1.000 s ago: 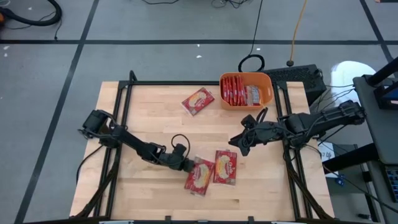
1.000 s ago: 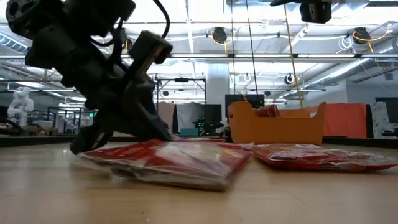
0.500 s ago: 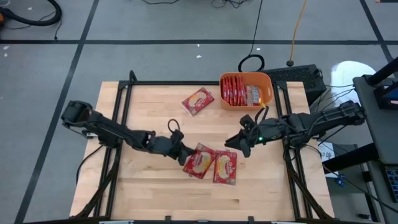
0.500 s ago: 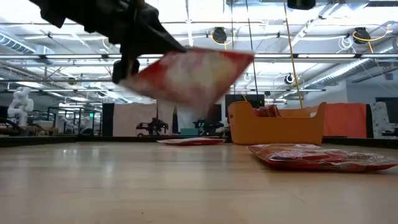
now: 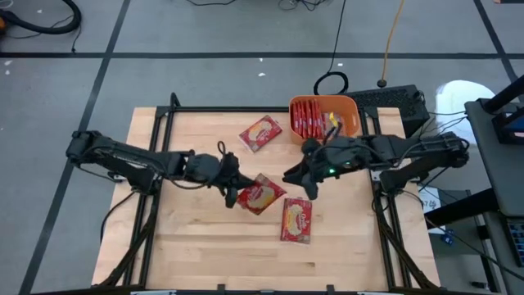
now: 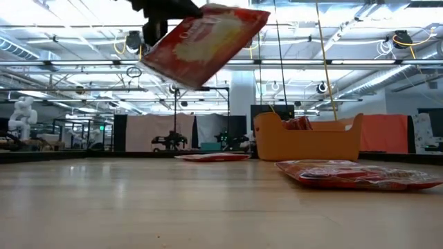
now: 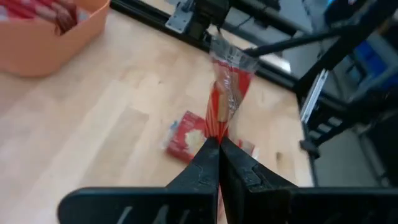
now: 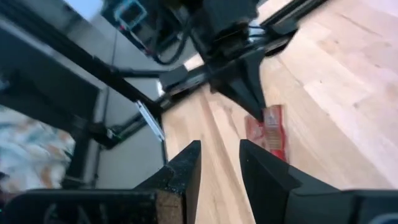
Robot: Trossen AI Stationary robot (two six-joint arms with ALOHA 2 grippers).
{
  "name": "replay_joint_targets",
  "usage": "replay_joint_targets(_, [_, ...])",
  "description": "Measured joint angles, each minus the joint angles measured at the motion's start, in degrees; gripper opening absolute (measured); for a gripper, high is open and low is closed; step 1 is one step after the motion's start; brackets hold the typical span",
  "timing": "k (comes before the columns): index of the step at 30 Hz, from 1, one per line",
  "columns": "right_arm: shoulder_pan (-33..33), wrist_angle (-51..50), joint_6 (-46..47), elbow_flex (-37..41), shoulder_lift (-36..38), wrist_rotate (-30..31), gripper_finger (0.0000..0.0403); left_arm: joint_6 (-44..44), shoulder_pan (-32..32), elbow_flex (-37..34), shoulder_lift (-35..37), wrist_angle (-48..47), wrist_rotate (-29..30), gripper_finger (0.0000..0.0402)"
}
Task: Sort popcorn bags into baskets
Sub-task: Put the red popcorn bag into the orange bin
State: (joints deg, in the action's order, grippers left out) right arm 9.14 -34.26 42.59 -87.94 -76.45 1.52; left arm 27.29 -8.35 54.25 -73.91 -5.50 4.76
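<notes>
Over the table's middle: I have the left gripper (image 5: 235,193) pinched tight on one edge of a popcorn bag (image 5: 260,193), which hangs tilted and clear of the wood.
Held bag, low view: it sits high in the picture (image 6: 204,43), with open air between it and the tabletop.
Left wrist view: my two fingers (image 7: 205,163) press together on the packet's seam (image 7: 225,93), seen edge-on.
Right gripper (image 5: 300,179): it hovers just beside the held bag, its fingers parted with a narrow gap and nothing between them.
Orange tub (image 5: 354,117): at the far right edge of the table, holding several red packets standing side by side.
Loose bag, far side (image 5: 260,133): flat on the wood, just left of the tub, apart from it.
Loose bag, near side (image 5: 297,220): flat, below the right gripper, well apart from the held one.
Table (image 5: 188,246): bare wood stretches across the near left half; black rails run along the left, far and right edges.
</notes>
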Motion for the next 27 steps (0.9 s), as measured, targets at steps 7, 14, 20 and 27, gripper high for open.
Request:
replay_joint_targets(7, [-0.7,-7.5,-10.4,-10.8,-8.6,0.3,0.0128,-10.8,3.0,8.8,0.0,-9.5,-2.2,0.0001])
replay_joint_targets(14, [-1.9,-7.1,-16.2,-12.9,-11.8,6.7,0.0194,-19.9,4.6,15.8,0.0,-15.8,-2.3,0.0001])
replay_joint_targets(20, [-1.9,-4.1,-23.6,-12.9,-12.9,14.8,0.0239,-23.8,5.2,16.5,0.0,-16.0,-2.6,0.0001])
replay_joint_targets(27, [-3.6,-5.0,-23.5,-12.9,-16.8,8.3,0.0224,-27.3,5.4,16.5,0.0,-16.0,-3.5,0.0002])
